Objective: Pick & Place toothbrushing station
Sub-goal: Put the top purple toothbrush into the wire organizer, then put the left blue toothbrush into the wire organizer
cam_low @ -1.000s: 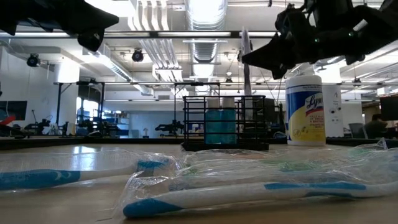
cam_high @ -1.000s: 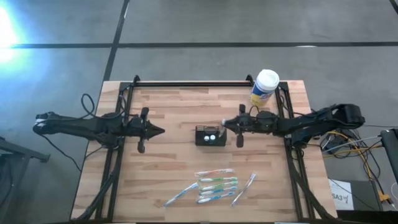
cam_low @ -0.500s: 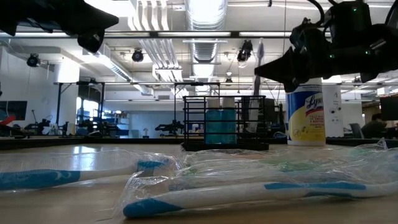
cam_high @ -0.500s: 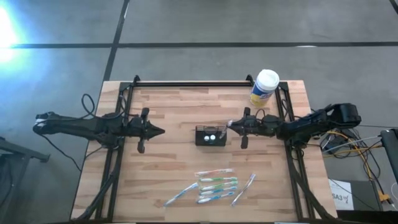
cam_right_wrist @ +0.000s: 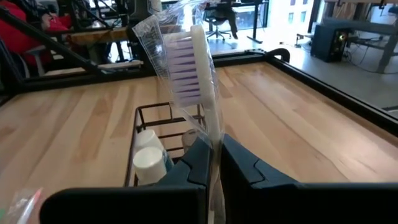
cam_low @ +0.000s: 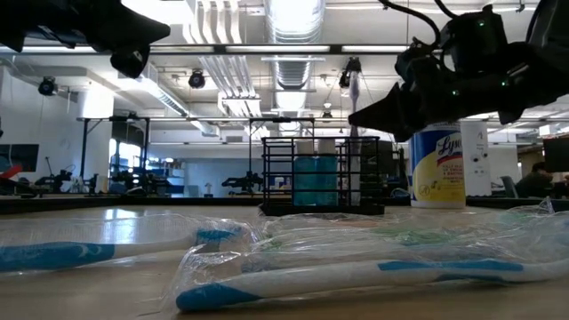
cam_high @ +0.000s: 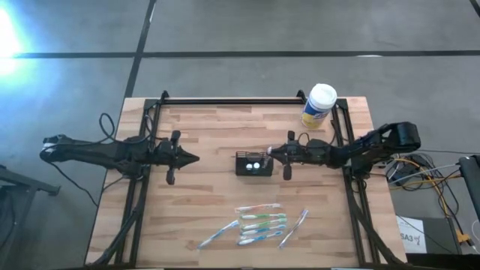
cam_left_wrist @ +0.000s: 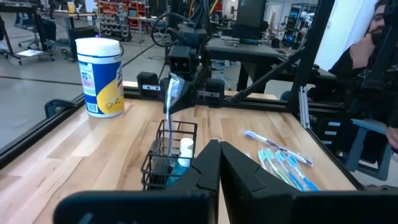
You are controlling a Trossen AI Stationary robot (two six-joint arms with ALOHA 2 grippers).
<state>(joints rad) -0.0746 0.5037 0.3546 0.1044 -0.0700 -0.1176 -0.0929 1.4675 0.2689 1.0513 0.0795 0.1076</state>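
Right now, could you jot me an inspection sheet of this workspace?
Surface: wooden table, dry.
Job's things: black mesh caddy at centre; wrapped toothbrush upright with its lower end in it.
Clutter: seven wrapped toothbrushes near the front; yellow wipes canister at the back.
Grippers: right gripper shut on the wrapped toothbrush; left gripper shut, empty, left of the caddy.
Cables: bundle off the right edge.
Surroundings: seated person; workshop benches.

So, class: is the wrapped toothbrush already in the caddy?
Yes. The right gripper holds the toothbrush upright with its lower end in the caddy.
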